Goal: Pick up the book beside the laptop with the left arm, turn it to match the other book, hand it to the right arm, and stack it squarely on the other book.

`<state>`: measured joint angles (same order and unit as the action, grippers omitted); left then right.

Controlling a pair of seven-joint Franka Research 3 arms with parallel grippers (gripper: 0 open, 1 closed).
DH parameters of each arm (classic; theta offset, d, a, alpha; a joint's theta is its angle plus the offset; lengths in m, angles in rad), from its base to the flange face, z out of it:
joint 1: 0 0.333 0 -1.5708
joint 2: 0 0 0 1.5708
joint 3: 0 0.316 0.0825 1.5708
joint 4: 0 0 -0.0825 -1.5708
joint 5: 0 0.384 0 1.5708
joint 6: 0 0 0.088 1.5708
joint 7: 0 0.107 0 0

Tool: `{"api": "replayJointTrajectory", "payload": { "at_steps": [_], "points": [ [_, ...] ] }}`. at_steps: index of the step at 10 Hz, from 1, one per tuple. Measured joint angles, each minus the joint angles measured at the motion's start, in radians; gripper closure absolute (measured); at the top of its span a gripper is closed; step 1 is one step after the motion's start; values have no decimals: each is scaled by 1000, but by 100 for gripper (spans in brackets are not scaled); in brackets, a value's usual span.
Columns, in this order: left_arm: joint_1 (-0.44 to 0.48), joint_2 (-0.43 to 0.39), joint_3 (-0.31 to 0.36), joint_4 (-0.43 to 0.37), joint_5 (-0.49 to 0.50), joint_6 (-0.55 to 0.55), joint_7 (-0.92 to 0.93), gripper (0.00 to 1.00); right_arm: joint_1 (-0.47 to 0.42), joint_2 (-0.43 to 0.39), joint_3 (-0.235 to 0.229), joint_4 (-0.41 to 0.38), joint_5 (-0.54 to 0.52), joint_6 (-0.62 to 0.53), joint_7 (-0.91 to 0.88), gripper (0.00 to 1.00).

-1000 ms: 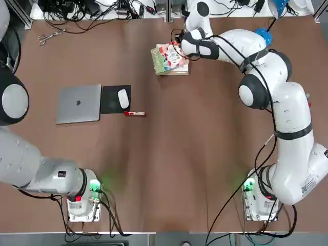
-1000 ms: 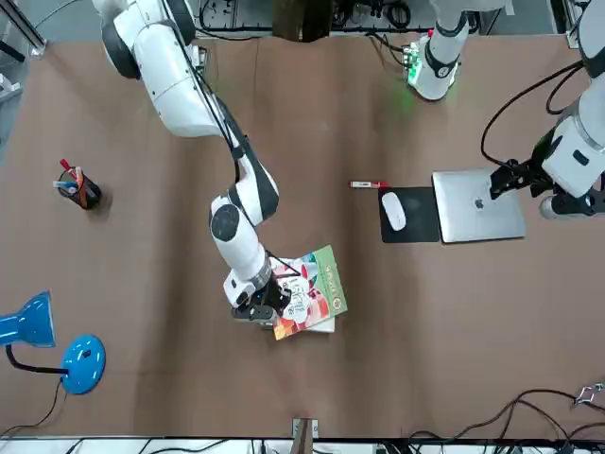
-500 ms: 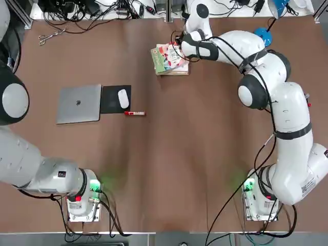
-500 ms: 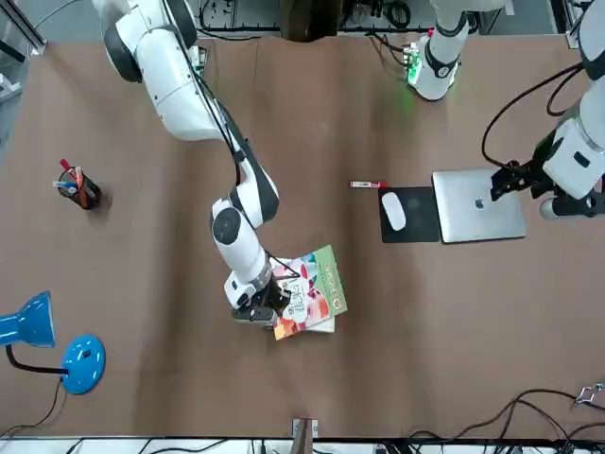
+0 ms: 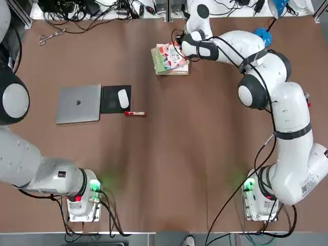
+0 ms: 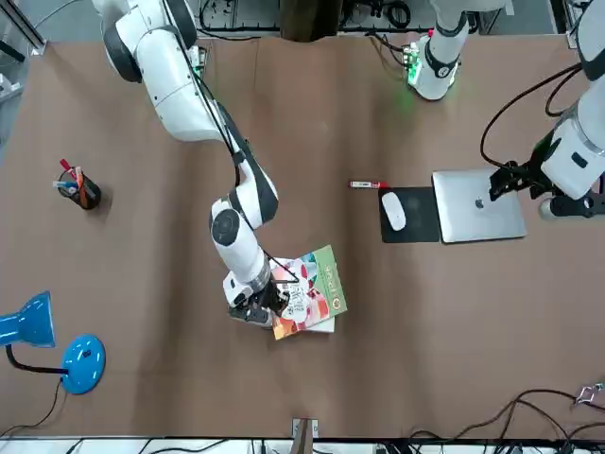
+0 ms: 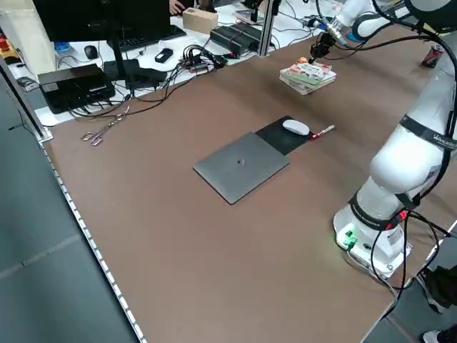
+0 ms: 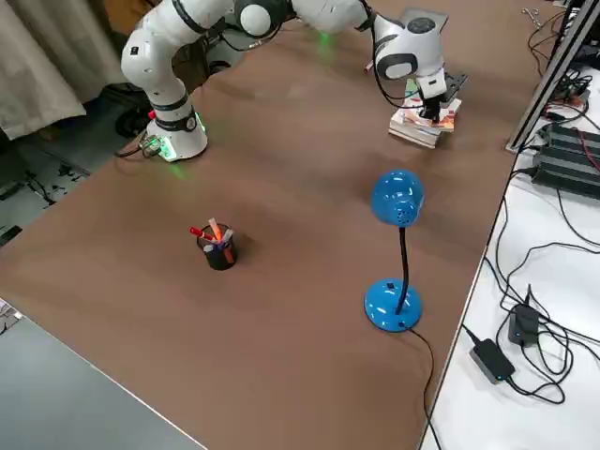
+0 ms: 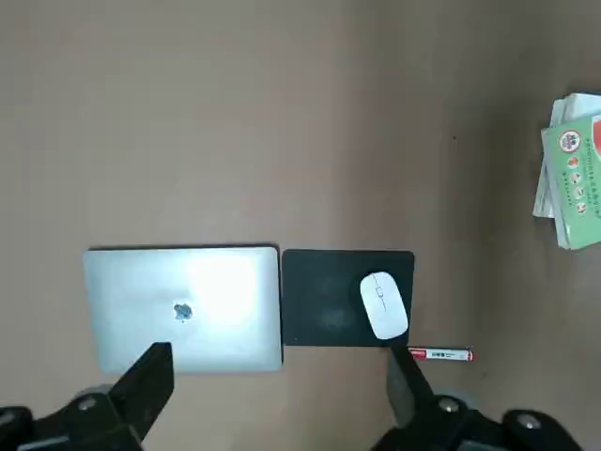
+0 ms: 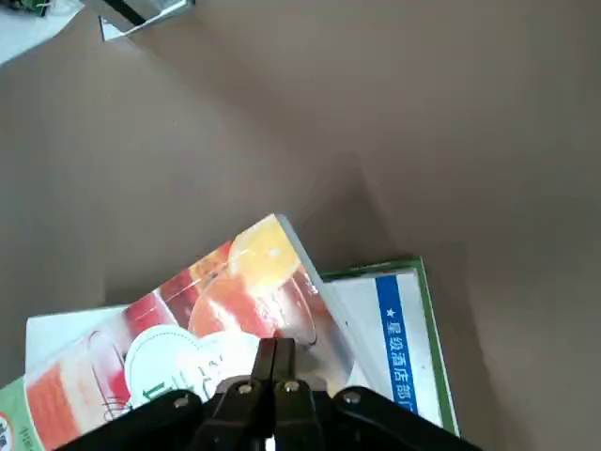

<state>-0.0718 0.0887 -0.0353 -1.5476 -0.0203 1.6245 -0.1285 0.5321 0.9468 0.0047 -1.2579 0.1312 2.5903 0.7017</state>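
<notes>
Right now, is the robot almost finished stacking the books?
Nearly. The colourful book already lies on the other book, away from the laptop. The right gripper, shut, presses on its cover. It sits crooked, so squaring it up is left. The left gripper hangs open above the laptop.

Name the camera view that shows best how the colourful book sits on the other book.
The right wrist view: the book lies skewed on the other book, under the shut right gripper. Top and front views show the stack from farther off; in the side views it is distant, and the left wrist view clips it.
</notes>
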Motion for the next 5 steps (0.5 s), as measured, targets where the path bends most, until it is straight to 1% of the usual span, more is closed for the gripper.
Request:
{"api": "replayJointTrajectory", "payload": {
  "at_steps": [3, 5],
  "points": [
    [-9, 0, -1, 7, 0, 1, 0, 0, 0, -10, -2, -18, 1, 4, 66, 99],
    [-7, 3, 0, 7, 0, 1, 0, 0, 0, -28, -5, -46, 3, 4, 101, 99]
  ]
}}
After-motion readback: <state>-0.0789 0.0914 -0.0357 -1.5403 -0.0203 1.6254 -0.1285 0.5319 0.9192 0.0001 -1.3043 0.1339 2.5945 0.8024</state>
